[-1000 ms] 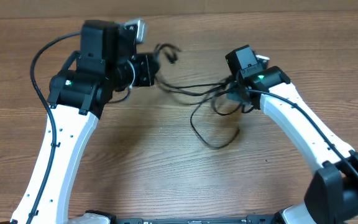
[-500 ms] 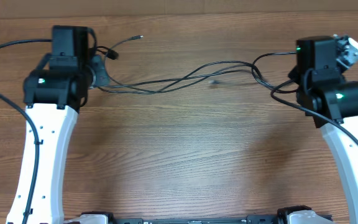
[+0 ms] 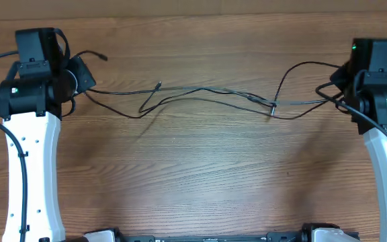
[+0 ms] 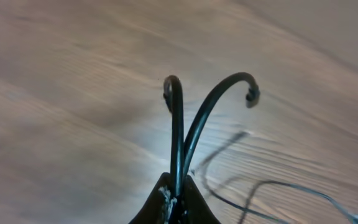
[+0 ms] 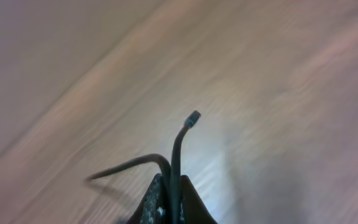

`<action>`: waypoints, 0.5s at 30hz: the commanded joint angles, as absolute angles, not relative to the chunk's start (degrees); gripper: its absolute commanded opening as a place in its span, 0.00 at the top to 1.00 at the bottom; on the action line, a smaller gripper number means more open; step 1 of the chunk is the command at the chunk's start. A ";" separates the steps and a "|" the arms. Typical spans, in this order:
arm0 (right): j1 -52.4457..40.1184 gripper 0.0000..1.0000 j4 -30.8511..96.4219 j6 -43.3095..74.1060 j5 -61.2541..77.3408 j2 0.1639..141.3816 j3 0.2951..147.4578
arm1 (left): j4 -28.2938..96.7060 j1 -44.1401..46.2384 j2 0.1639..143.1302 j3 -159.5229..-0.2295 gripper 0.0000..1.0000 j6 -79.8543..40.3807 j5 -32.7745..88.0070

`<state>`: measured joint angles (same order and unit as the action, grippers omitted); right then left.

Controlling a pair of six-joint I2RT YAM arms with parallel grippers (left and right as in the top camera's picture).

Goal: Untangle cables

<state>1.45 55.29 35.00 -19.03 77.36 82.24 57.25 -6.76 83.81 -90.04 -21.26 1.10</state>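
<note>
Thin black cables [image 3: 207, 94] stretch in a loosely twisted bundle across the wooden table, from the far left to the far right. My left gripper [image 3: 80, 75] is shut on their left ends; in the left wrist view two cable strands [image 4: 182, 130] curve up out of the closed jaws [image 4: 178, 198], one ending in a small plug [image 4: 252, 96]. My right gripper [image 3: 338, 84] is shut on the right ends; in the right wrist view two strands [image 5: 178, 155] leave the closed jaws [image 5: 171, 202], one with a plug tip [image 5: 193, 117]. The strands still cross near the middle.
A free cable end with a plug [image 3: 99, 56] sticks out by the left gripper. A loop [image 3: 294, 74] arches up near the right gripper. The table's far edge [image 3: 193, 16] runs along the top of the overhead view.
Both arms have moved far apart, left arm leftward and right arm rightward. The bunched cables have been drawn out into a long, nearly straight bundle across the table.
</note>
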 commanded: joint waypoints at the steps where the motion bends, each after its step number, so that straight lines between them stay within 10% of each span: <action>1: 0.54 0.96 53.43 23.94 8.95 77.01 83.33 | 55.99 -4.78 83.96 -90.80 0.96 -16.01 14.52; 15: -12.08 0.84 61.89 8.23 28.38 83.88 83.22 | 58.98 3.42 86.89 -90.76 0.96 -10.24 14.92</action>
